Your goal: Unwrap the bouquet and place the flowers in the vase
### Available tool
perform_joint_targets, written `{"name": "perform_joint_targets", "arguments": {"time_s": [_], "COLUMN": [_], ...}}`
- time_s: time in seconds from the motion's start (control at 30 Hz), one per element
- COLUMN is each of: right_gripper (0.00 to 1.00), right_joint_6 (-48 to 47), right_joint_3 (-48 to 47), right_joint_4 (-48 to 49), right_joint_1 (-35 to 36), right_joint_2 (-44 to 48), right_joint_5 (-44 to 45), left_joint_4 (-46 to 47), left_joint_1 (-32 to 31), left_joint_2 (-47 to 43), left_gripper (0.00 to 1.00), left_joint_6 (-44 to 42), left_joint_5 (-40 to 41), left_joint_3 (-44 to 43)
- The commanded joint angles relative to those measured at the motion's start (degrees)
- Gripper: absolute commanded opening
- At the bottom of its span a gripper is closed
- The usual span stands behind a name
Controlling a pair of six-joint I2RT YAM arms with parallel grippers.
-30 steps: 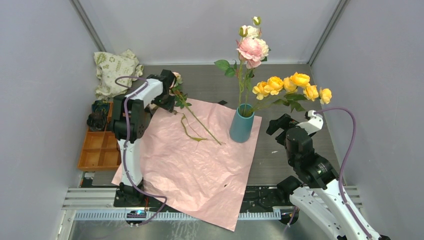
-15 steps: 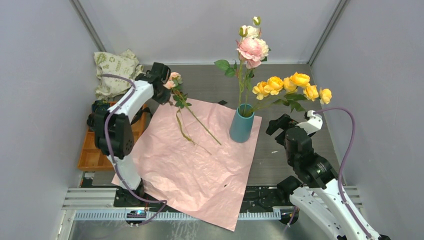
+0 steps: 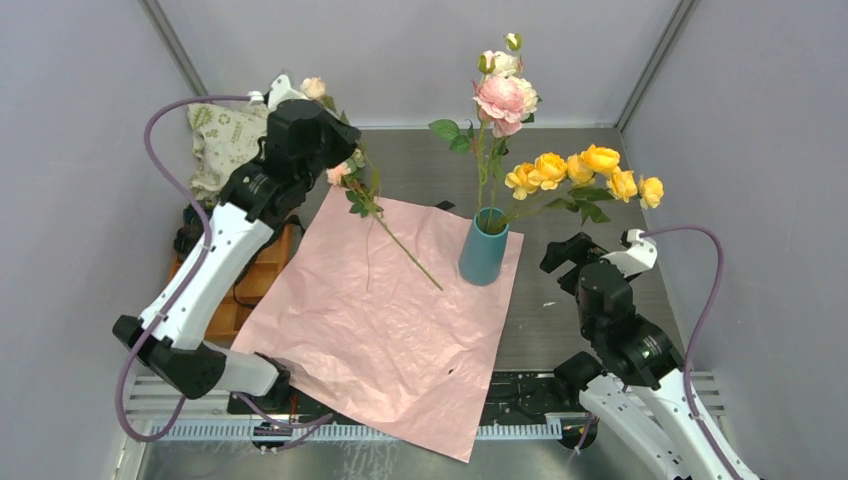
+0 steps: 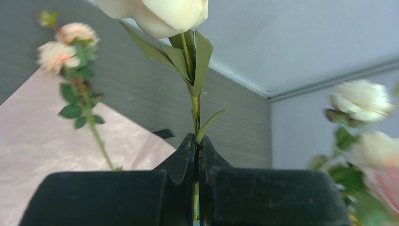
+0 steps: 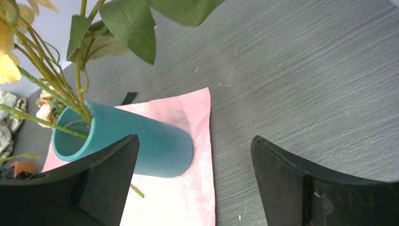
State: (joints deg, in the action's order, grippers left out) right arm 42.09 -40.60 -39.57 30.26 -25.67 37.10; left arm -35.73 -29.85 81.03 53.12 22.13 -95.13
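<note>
While the left tool (image 4: pixel 196 150) pinches shut on a flower (image 4: pixel 193 61) stem at upper left, its tail trails to the paper (image 3: pixel 380 330). Swinging it could snag blooms (image 3: pixel 505 95) in the centre vase (image 3: pixel 483 252); the right tool (image 5: pixel 195 139) gapes empty.

Vase (image 3: pixel 483 255): plain teal. Paper sheet (image 3: pixel 380 330): pale pink, crinkled. In the vase: yellow roses (image 3: pixel 585 172), pink peony (image 3: pixel 503 98), white bud (image 3: pixel 497 62), all with green stems and leaves. Cream rose (image 4: pixel 160 14): green sepals and stem. Spray (image 4: pixel 66 44): small peach-pink blooms, dark green leaves. Worktop (image 3: pixel 557 304): grey, fine streaked grain. Cloth bag (image 3: pixel 225 135): beige, green print. Tray (image 3: pixel 248 288): orange. Left tool (image 4: pixel 197 146) and right tool (image 5: pixel 194 140): black. Arms (image 3: pixel 205 280): white, black joints. Cables (image 3: pixel 700 290): purple.
</note>
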Motion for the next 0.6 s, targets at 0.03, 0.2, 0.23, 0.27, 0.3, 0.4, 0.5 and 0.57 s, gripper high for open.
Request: {"name": "perform_joint_targets", "arguments": {"time_s": [0.03, 0.2, 0.23, 0.27, 0.3, 0.4, 0.5, 0.57], "right_gripper": [0.94, 0.94, 0.94, 0.94, 0.94, 0.94, 0.94, 0.94], "right_joint_6": [1.02, 1.92, 2.06, 2.26, 2.46, 2.72, 3.05, 3.2], "right_joint_3": [-3.13, -3.95, -4.03, -3.97, -3.96, -3.93, -4.33, -4.37], "right_joint_4": [-2.22, -5.0, -5.37, -5.67, -5.91, -6.2, -6.83, -7.25], "right_joint_1": [-0.03, -0.04, -0.08, -0.08, -0.04, -0.03, -0.04, -0.03], "right_joint_2": [3.85, 5.92, 6.24, 6.58, 6.91, 7.62, 8.06, 8.47], "right_joint_5": [6.1, 7.72, 7.88, 8.05, 8.15, 8.38, 8.66, 8.9], "left_joint_4": [15.52, 22.96, 24.28, 25.34, 26.01, 28.65, 28.68, 29.71], "left_joint_1": [-4.98, -11.69, -13.01, -14.16, -15.05, -17.02, -19.56, -22.12], "left_joint_2": [-6.12, -8.86, -9.07, -9.03, -8.79, -7.26, -4.81, -2.98], "left_gripper": [0.0, 0.0, 0.0, 0.0, 0.0, 0.0, 0.0, 0.0], "left_joint_6": [-8.95, -12.44, -13.38, -14.02, -14.24, -13.9, -14.13, -16.04], "left_joint_5": [-6.72, -9.11, -9.49, -10.12, -10.9, -15.21, -17.09, -17.36], "left_joint_3": [-1.45, -2.87, -3.33, -3.84, -4.61, -7.15, -10.66, -12.5]}}
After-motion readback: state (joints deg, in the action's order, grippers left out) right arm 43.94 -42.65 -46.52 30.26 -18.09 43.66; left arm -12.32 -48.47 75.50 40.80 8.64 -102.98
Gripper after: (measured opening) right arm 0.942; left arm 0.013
